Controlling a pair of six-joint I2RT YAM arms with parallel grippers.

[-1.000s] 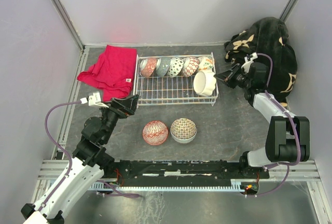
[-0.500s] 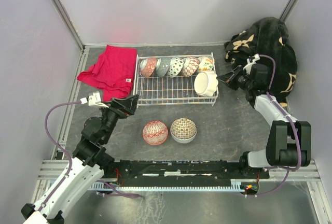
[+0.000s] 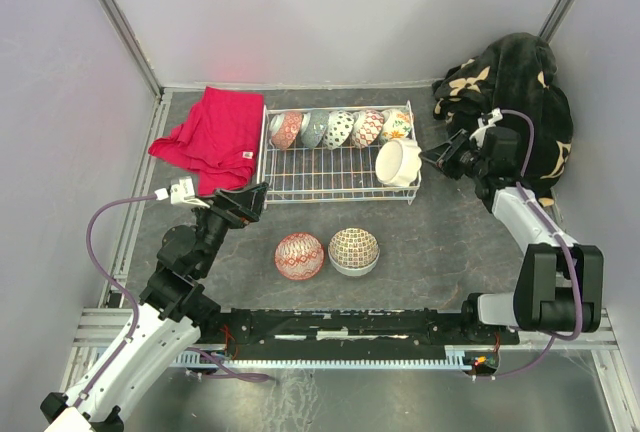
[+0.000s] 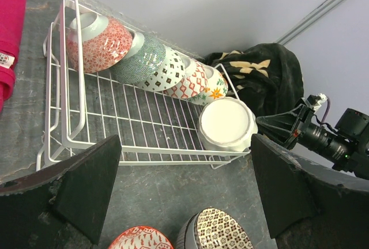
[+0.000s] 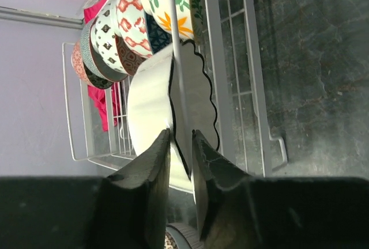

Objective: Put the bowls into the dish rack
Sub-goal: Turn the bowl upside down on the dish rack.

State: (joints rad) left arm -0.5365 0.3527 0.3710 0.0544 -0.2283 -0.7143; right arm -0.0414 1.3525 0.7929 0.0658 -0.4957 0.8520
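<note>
The white wire dish rack (image 3: 340, 197) holds a row of several patterned bowls (image 3: 340, 129) on edge along its far side. A white scalloped bowl (image 3: 396, 162) stands on edge at the rack's right end. My right gripper (image 3: 428, 159) sits just right of it, jaws slightly open; in the right wrist view the white bowl (image 5: 150, 110) shows beyond the fingertips (image 5: 163, 136), ungripped. A red-patterned bowl (image 3: 299, 255) and a brown lattice bowl (image 3: 354, 249) lie upside down on the table. My left gripper (image 3: 260, 196) hovers wide open and holds nothing, left of those two.
A red cloth (image 3: 210, 137) lies left of the rack. A black floral blanket (image 3: 515, 92) is heaped in the back right corner behind the right arm. Grey walls close in the table on three sides.
My right gripper has parted its jaws and moved a little to the right, its fingertips still at the rim of the white bowl, which now stands in the rack. The left arm has not moved.
</note>
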